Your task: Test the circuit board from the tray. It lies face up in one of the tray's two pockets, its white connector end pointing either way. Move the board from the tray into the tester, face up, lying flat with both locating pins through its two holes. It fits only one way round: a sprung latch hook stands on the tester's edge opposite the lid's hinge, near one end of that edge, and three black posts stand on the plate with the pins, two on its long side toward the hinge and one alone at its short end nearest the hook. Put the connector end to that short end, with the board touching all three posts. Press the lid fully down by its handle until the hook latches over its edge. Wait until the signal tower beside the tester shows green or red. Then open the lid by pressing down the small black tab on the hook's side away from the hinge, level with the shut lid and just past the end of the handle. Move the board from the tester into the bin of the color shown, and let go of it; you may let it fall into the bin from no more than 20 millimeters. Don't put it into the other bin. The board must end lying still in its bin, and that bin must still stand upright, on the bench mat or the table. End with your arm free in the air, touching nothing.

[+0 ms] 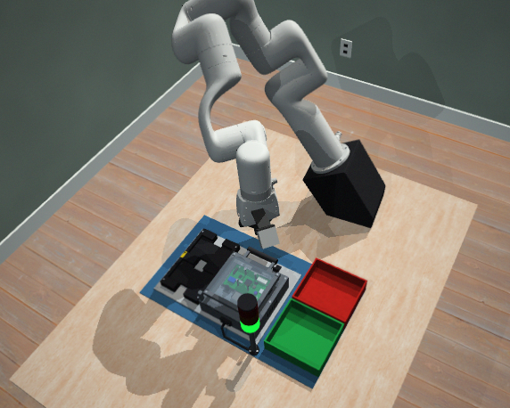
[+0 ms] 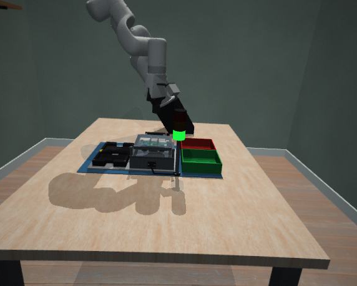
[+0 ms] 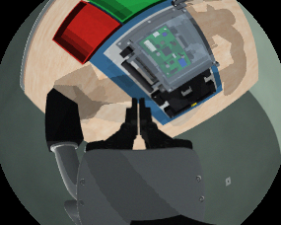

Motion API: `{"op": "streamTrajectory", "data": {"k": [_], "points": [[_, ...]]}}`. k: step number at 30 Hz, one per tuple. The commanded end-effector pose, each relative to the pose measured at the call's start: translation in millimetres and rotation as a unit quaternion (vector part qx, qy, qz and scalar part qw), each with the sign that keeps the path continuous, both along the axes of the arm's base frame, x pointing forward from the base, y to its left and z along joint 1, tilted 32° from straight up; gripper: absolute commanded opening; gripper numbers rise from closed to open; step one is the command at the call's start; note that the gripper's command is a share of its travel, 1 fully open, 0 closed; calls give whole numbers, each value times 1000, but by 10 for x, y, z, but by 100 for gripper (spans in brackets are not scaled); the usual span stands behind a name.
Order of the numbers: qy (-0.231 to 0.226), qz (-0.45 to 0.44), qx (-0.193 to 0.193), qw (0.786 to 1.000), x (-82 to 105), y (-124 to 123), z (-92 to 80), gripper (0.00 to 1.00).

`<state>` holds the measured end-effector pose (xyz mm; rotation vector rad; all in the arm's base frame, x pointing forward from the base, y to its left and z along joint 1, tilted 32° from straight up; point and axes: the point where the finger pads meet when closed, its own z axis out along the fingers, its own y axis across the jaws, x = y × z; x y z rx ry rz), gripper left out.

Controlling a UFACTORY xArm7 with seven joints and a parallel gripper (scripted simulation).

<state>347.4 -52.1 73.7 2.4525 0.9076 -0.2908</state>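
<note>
A: Layout, big to small?

B: Pale wooden bench (image 2: 206, 218) w/ blue mat (image 1: 161, 291) near its centre. White seven-joint arm (image 1: 215, 80) rises from a black pedestal (image 1: 366, 200) toward the far edge. On the mat: black two-pocket tray (image 1: 179, 267) at the left end, grey tester w/ clear lid (image 1: 233, 289) mid-mat, red open bin (image 1: 331, 289) and green open bin (image 1: 304, 336) at the right end.

A: Board?

B: Green circuit board (image 1: 246, 280) lies inside the tester, under the shut lid. Signal tower (image 1: 249, 314) at the tester's near-right corner shows green.

A: Gripper?

B: Gripper (image 3: 139, 115) is above the mat's far edge, off the tester. Fingers fully closed, pads together, nothing held.
</note>
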Motion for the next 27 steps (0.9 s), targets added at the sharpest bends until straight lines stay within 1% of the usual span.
{"op": "streamTrajectory", "data": {"k": [1, 4, 9, 16, 18, 23, 27], "points": [[-34, -43, -5, 999, 12, 10, 7, 0], [-67, -96, -6, 993, 12, 10, 7, 0], [-104, -154, -8, 983, 12, 10, 7, 0], [-156, -239, -9, 958, 12, 10, 7, 0], [-156, -239, -9, 958, 12, 10, 7, 0], [-191, -295, -10, 936, 12, 10, 7, 0], [-209, -324, -11, 922, 12, 10, 7, 0]]}}
